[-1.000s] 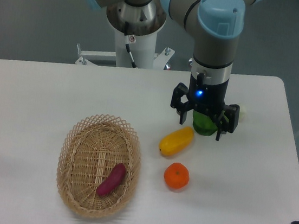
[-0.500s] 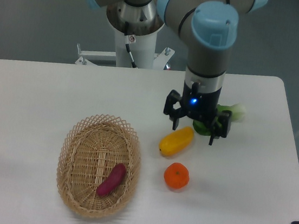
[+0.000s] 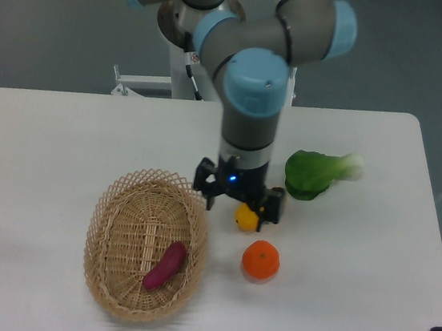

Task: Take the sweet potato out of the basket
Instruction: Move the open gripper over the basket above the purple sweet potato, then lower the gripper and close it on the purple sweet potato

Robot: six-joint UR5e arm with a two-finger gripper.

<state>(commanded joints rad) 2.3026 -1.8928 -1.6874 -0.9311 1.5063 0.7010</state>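
Observation:
The magenta-purple sweet potato point(image 3: 165, 265) lies inside the tan wicker basket point(image 3: 103, 244), toward its lower right. My gripper point(image 3: 236, 205) hangs open and empty just past the basket's upper right rim, above and to the right of the sweet potato. It covers most of the yellow fruit point(image 3: 244, 216).
An orange point(image 3: 261, 260) sits right of the basket, just below the gripper. A green leafy vegetable point(image 3: 317, 173) lies further right. The robot base stands at the table's back edge.
The gripper has moved left and toward the front, from over the green vegetable to the basket's right rim, now covering the yellow fruit. The objects have not moved.

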